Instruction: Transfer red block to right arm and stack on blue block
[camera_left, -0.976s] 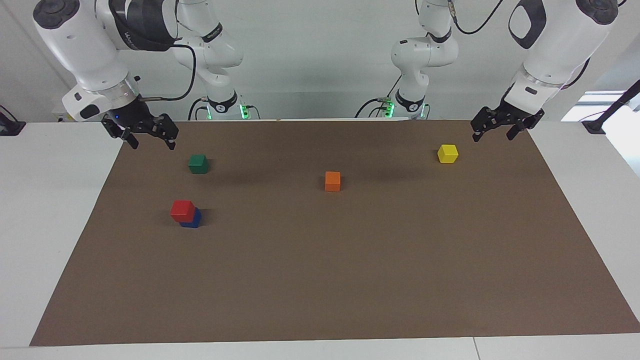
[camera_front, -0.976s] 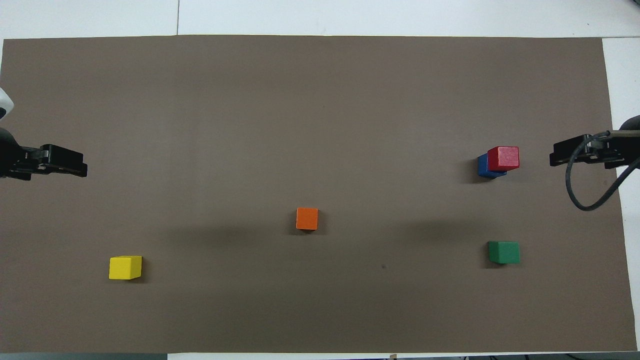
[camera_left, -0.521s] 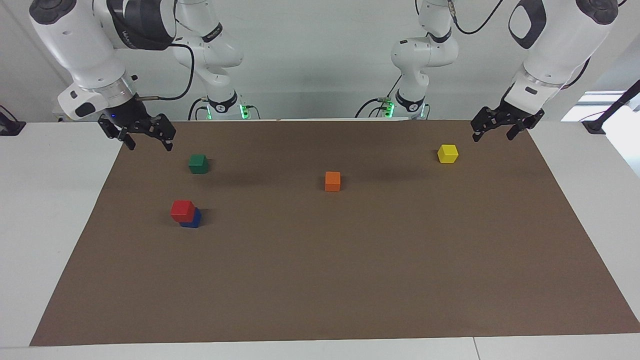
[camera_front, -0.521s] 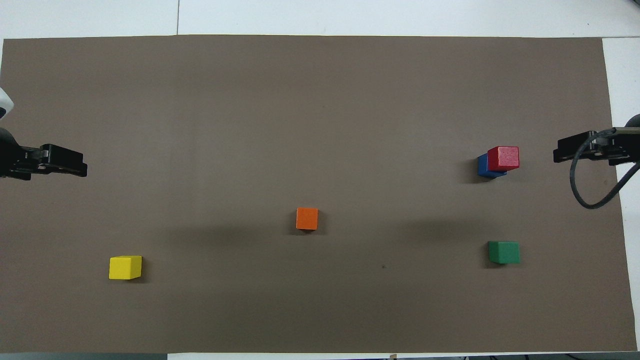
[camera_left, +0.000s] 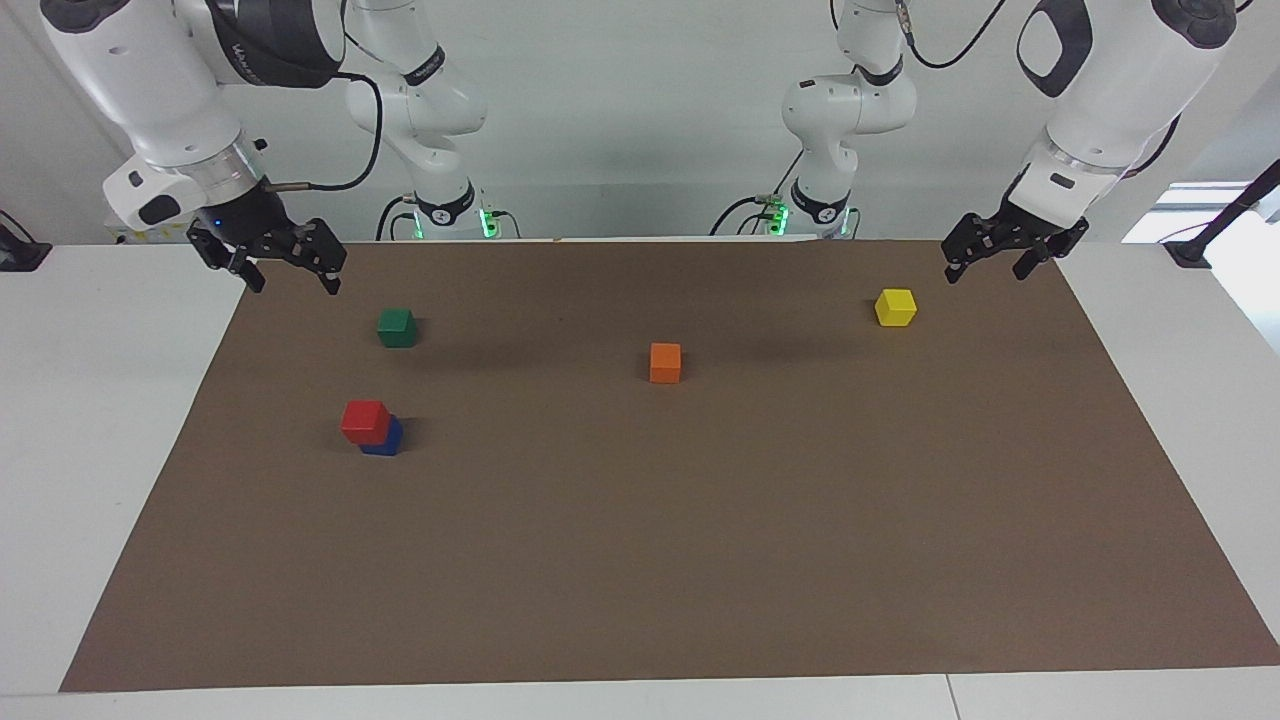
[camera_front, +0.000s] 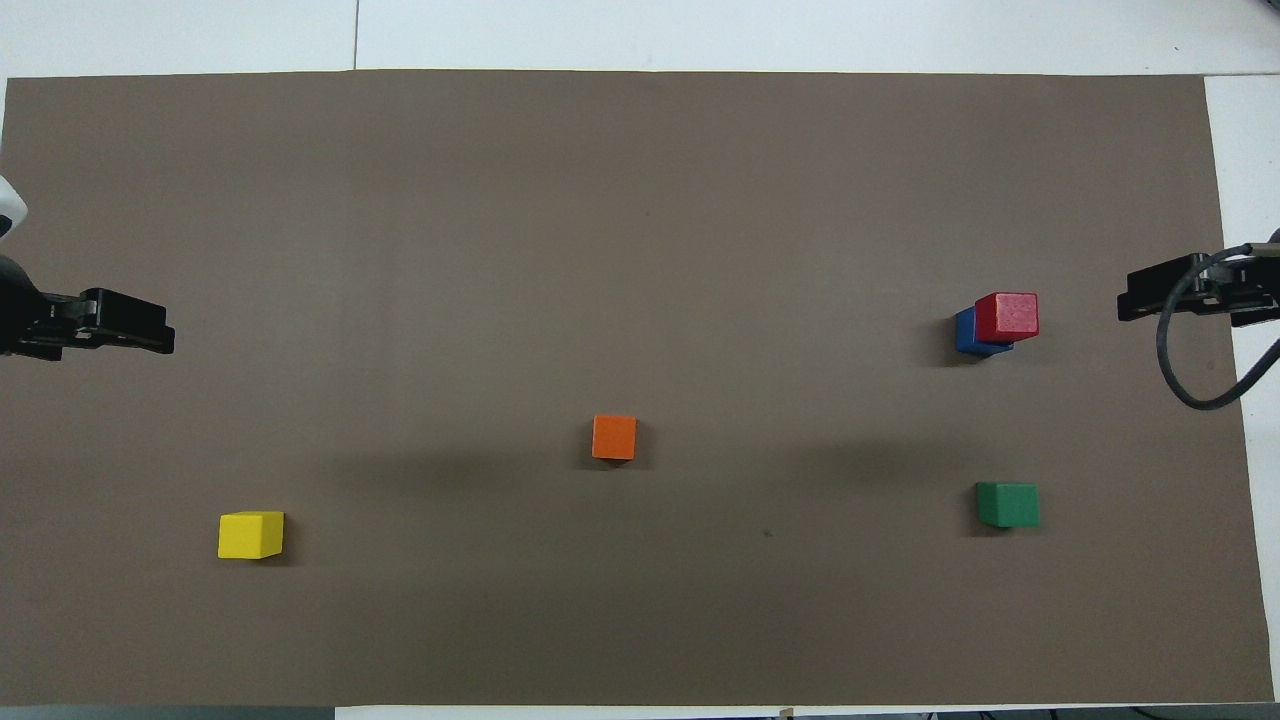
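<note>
The right gripper (camera_left: 292, 270) has drifted up and outward toward its table edge, fingers spread.

On my bench (camera_left: 90, 420) I count five cubes, one of each colour: one red block (camera_left: 364, 421), one blue block (camera_left: 388, 441), one green cube (camera_left: 397, 327), one orange cube (camera_left: 665, 362), one yellow cube (camera_left: 895, 307). One brown mat (camera_left: 700, 560) covers it.

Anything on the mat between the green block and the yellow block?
Only the orange block, roughly midway and slightly farther from the robots than the green block and the yellow block; the overhead view shows it.
</note>
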